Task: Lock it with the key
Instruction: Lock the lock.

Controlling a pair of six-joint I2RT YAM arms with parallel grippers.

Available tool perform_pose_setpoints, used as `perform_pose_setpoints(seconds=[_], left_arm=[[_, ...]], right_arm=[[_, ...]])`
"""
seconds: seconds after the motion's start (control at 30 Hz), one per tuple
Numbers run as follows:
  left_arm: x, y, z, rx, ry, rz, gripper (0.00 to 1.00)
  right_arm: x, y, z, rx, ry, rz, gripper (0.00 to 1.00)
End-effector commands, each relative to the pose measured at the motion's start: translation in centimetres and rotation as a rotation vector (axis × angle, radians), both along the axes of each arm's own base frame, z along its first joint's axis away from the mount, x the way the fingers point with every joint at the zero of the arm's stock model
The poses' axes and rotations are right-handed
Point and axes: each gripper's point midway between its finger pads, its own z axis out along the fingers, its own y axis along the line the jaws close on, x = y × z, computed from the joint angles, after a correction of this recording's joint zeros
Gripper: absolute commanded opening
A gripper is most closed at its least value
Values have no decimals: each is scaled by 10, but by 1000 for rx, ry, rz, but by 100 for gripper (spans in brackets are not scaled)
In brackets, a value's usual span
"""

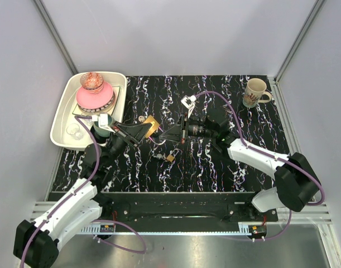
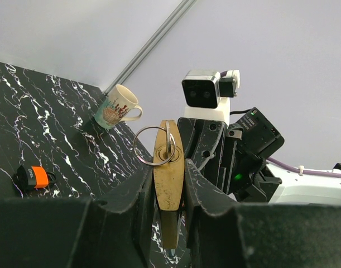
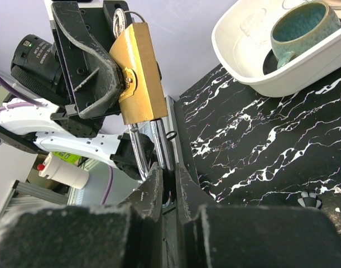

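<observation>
A brass padlock [image 2: 168, 173] is raised above the table, and my left gripper [image 2: 169, 187] is shut on its body. A metal ring [image 2: 152, 146] hangs from a piece set in its keyhole. In the right wrist view the padlock [image 3: 139, 75] shows its two steel shackle legs [image 3: 138, 151]. My right gripper [image 3: 169, 177] is shut on the shackle's end. From above, padlock [image 1: 152, 127], left gripper [image 1: 141, 133] and right gripper [image 1: 166, 134] meet at mid-table. A small orange and black item lies loose on the table.
A white tray [image 1: 63, 117] at the back left holds a pink bowl [image 1: 95, 96]. At the back right stands a mug [image 1: 255, 92]. In front of the grippers a small brass-coloured item [image 1: 169, 158] lies on the black marbled mat [image 1: 215, 167].
</observation>
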Motion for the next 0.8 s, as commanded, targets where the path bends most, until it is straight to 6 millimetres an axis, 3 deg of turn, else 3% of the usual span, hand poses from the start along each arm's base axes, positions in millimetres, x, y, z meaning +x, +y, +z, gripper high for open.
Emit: perform_pose_setpoints(seconds=[0.0, 0.77], left_arm=[[-26, -28, -21, 111, 12, -201, 0], [-46, -46, -61, 214, 83, -310, 0]], right_arm=[[-14, 7, 79, 177, -167, 54, 0], [-10, 10, 119, 227, -225, 43, 0]])
